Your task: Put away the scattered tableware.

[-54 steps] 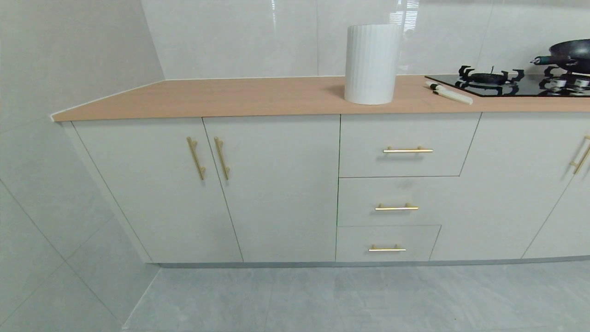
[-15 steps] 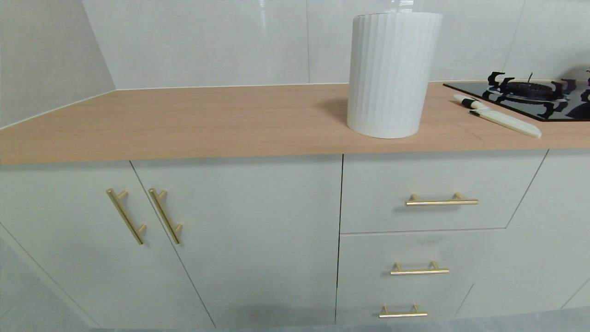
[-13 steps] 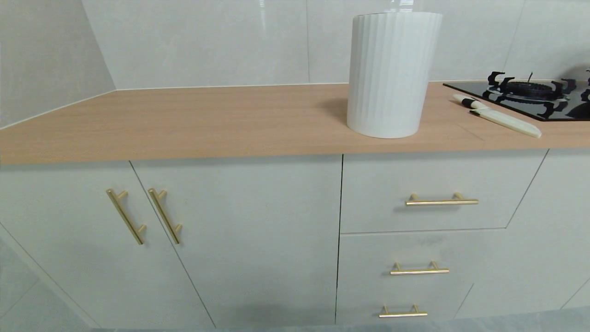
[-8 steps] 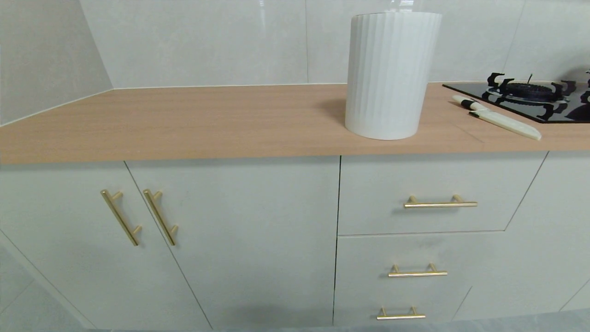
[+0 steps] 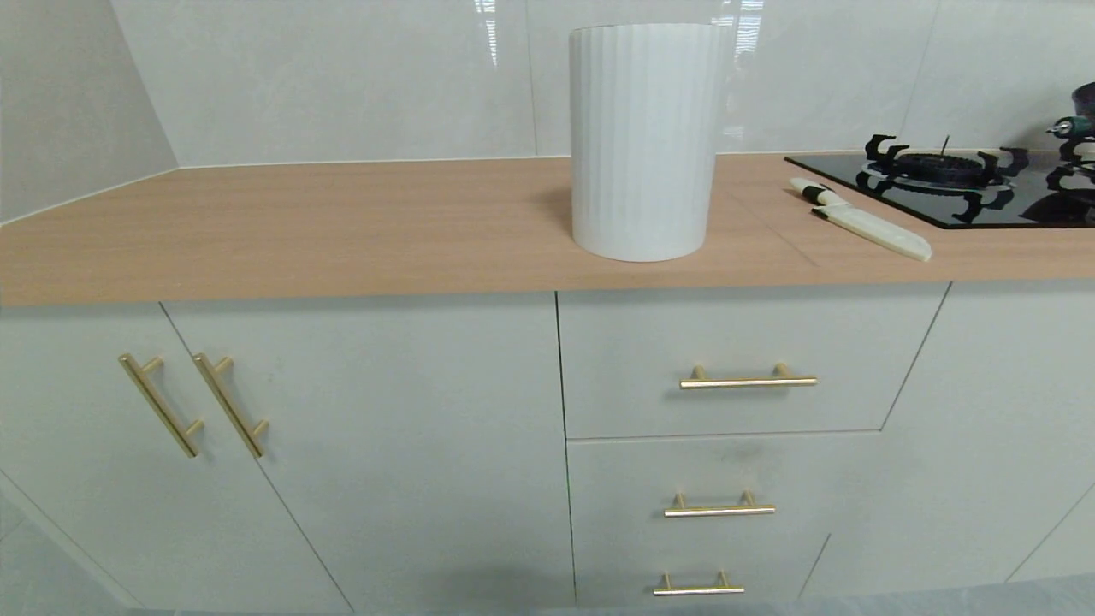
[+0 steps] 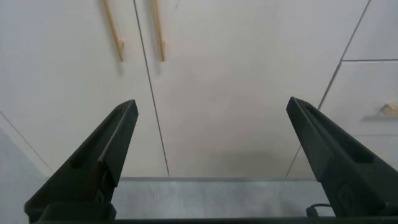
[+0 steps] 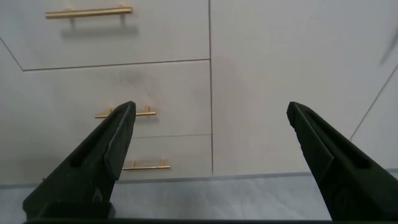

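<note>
Camera shifted right, knife (image 5: 860, 229) on wooden countertop (image 5: 342, 222), tiled wall (image 5: 342, 85)

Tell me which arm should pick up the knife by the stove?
Probably the right. The knife lies right of the canister, and the right gripper, open, faces the drawers beneath that side. The left gripper, also open, faces the doors farther left.

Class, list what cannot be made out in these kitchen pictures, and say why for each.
1. Head view: inside of the white ribbed container, hidden by its own wall.
2. Head view: the dark pan on the hob, cut off by the right edge.
3. Every view: contents of the drawers and cupboards, behind shut fronts.
</note>
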Controlling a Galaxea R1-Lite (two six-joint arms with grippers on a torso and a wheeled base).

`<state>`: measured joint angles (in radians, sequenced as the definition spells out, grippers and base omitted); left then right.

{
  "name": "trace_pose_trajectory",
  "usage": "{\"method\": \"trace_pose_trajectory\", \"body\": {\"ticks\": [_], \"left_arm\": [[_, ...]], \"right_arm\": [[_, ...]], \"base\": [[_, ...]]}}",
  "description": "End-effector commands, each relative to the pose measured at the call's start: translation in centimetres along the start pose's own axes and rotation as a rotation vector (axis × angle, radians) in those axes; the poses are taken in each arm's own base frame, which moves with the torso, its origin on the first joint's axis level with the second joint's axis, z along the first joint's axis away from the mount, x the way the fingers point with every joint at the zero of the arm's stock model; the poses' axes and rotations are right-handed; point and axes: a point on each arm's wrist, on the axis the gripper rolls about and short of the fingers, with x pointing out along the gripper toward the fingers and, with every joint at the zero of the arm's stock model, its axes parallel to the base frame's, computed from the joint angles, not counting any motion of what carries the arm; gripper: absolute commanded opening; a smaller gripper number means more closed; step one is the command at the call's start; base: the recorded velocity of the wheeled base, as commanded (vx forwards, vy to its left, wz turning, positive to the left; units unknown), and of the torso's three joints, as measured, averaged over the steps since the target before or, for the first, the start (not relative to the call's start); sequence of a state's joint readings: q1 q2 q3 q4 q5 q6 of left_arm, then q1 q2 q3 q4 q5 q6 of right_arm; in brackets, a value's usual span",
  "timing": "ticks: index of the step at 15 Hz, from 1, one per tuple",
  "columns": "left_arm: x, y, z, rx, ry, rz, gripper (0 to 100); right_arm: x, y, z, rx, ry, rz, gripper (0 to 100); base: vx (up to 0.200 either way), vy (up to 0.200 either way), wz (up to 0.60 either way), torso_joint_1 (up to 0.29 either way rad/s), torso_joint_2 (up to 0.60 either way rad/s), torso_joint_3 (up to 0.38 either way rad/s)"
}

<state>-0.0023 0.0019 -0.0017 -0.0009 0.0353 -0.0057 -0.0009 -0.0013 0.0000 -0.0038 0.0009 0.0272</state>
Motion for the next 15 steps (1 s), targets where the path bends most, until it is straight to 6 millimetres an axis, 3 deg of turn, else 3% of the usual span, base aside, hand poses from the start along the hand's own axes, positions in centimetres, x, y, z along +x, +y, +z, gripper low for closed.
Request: {"method": "trace_pose_trajectory", "body": {"ticks": [1,3,9,15], "left_arm": [[0.0,0.0,0.0,0.0,-0.001,0.001,100],[0.0,0.0,0.0,0.0,-0.001,0.001,100],[0.0,0.0,0.0,0.0,-0.001,0.001,100],[0.0,0.0,0.0,0.0,-0.001,0.001,100]], "right_arm": [[0.01,0.0,0.01,0.0,0.001,0.002,100],[0.01,0.0,0.01,0.0,0.001,0.002,100],[0.01,0.0,0.01,0.0,0.001,0.002,100],[0.01,0.0,0.01,0.0,0.001,0.002,100]], "base": [[0.0,0.0,0.0,0.0,0.0,0.0],[0.0,0.0,0.0,0.0,0.0,0.0],[0.2,0.0,0.0,0.002,0.0,0.003],[0.0,0.0,0.0,0.0,0.0,0.0]]}}
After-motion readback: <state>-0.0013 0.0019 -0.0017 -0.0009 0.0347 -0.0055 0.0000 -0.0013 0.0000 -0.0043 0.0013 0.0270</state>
